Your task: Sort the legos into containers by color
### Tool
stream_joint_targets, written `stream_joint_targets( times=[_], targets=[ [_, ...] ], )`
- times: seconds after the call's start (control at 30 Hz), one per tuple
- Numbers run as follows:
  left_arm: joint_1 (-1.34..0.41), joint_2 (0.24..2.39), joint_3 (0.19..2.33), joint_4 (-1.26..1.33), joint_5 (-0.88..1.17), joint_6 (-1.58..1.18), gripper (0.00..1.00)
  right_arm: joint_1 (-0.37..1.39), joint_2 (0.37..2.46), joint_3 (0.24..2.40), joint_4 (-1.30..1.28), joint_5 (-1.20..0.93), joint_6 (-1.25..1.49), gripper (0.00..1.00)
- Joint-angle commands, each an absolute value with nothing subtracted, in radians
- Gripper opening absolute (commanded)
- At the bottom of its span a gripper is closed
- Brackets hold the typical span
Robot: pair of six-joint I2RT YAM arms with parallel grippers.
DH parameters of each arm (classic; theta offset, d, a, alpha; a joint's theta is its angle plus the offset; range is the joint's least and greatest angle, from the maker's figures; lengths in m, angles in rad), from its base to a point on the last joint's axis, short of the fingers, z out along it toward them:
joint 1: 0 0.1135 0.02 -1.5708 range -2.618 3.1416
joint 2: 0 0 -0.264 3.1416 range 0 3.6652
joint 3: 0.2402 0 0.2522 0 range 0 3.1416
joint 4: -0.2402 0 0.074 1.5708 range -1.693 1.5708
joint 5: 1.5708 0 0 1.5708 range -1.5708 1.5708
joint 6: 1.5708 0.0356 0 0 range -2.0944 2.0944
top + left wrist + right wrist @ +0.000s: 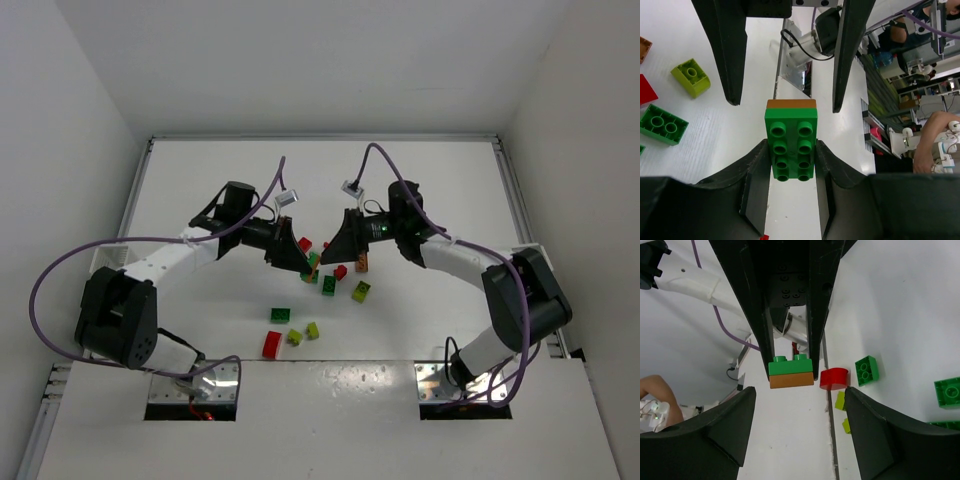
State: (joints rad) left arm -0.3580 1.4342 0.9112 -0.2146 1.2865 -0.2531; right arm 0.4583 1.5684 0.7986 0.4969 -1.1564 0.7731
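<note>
Left gripper (pixel 791 150) clenches green-orange lego stack (pixel 791 132); right gripper (pixel 797 407) released, just clear of it.

green-orange stack (pixel 791 373) in left tool (pixel 792 376)

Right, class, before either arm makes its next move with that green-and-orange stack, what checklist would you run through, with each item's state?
1. Left gripper clamped on green brick: ok.
2. Orange brick joined to green brick's far end: ok.
3. Right gripper open, touching nothing: ok.
4. Orange brick centred in right gripper's gap: ok.
5. Containers in view: ok, partly visible.
</note>
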Motion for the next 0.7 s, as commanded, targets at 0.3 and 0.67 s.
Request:
stream_joint_targets(
  times=[0.3,0.67],
  targets=[
    [-0.347,1.462,0.925,-0.169,1.313,-0.250,0.00,0.505,1.591,0.816,0.558,-1.187,0.747,0.72],
    [-0.356,1.462,0.925,-0.169,1.322,-0.250,0.00,0.514,1.621,0.816,0.607,-1.198,0.747,0.58]
  ],
)
